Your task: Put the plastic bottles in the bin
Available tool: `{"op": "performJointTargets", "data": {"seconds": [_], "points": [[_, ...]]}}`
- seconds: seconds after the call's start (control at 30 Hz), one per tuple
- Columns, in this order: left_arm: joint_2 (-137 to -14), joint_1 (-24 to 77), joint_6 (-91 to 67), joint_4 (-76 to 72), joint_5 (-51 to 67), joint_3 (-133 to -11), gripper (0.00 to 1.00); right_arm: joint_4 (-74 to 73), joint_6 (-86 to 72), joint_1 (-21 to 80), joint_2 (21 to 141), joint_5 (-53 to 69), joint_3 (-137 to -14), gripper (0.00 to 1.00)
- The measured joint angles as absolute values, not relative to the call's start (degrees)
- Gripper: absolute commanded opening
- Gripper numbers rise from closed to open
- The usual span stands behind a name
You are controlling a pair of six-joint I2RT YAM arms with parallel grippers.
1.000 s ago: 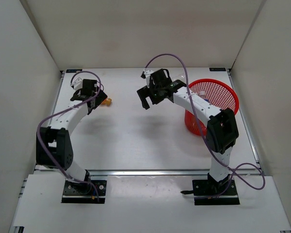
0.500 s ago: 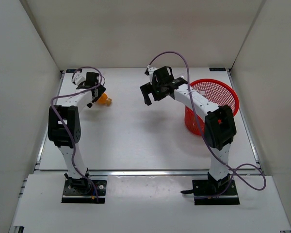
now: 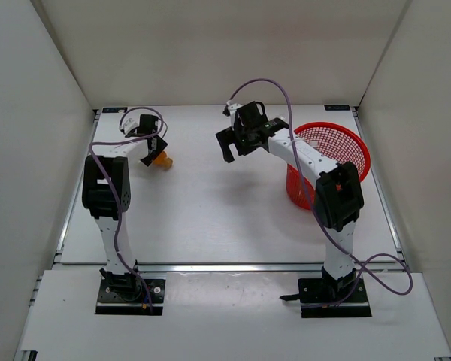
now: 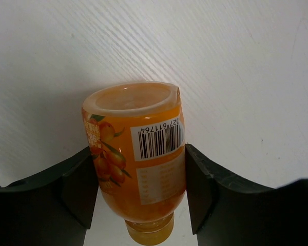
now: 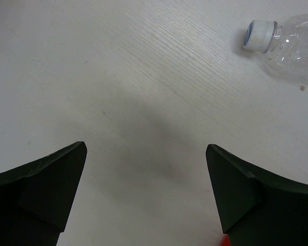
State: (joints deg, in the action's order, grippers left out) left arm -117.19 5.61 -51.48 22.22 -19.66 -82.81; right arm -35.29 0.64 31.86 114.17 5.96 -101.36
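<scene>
At far-left of white table, left gripper is clamped on orange plastic juice bottle, fingers touching both sides; neck points away from wrist, base toward it. Label: orange-fruit pics, barcode w/ digits ending 611764; other print too small to read. Centre: right gripper jaws wide apart, nothing held, clear plastic bottle w/ white cap beyond it. Far right: round red plastic mesh bin, well apart from orange bottle.

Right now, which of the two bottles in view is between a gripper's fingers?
The orange bottle with the barcode label: the left gripper is shut on its sides. The clear bottle lies free on the table, beyond the open right gripper.
</scene>
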Motion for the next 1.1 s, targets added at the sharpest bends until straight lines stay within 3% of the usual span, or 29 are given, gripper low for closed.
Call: {"op": "performJointTargets", "data": {"seconds": [0.27,0.5,0.73,0.93,1.1], "points": [[-106.5,9.2,-48.4,21.3,-17.4,-75.1,0.39,-37.2,-1.0,34.1,104.3,4.5,-99.7,0.99],[-98.0,25.0,-41.3,17.9,-14.6,-82.3,0.43,-38.6,-5.1,27.2,83.4,0.2,-91.9,0.99],[-104.1,40.3,-34.2,14.2,-0.5,-102.6,0.47,-43.3,-9.5,5.2,62.4,-3.4,-77.1,0.99],[-116.4,51.1,-30.5,14.1,4.8,-121.1,0.48,-50.1,-10.7,-15.5,52.6,-6.2,-72.3,0.99],[-123.5,54.7,-31.0,15.3,7.1,-124.6,0.76,-52.4,-10.5,-15.7,49.6,-10.7,-72.3,0.99]]}}
